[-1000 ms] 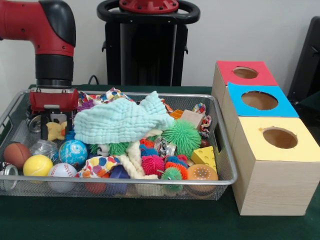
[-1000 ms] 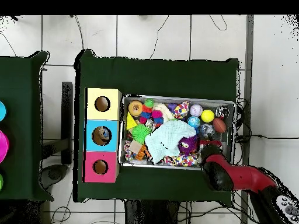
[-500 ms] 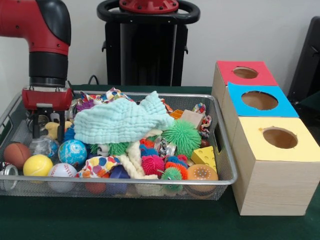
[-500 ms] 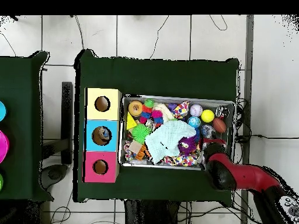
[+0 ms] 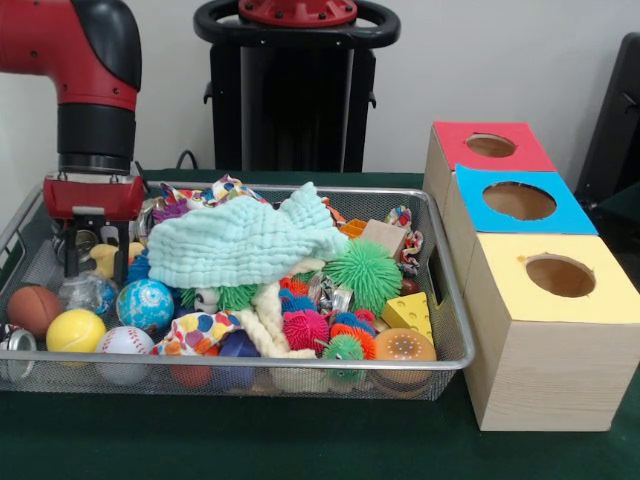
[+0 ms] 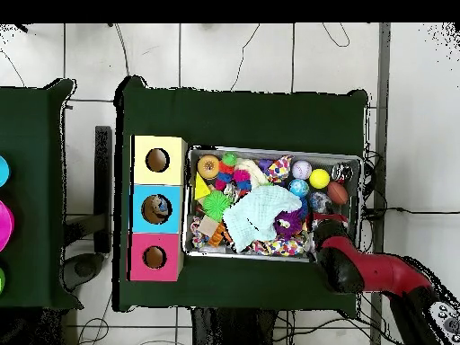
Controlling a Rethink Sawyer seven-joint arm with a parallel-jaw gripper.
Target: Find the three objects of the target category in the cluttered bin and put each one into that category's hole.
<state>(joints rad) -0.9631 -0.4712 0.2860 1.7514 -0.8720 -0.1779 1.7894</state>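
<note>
I have the red-and-black claw hanging over the far corner of the wire mesh bin, fingers spread and empty, in front of a small yellow plush toy, probably my pick. The balls lie just in front. The wooden box with red, blue and yellow holed tops waits beside the bin's opposite end.
</note>
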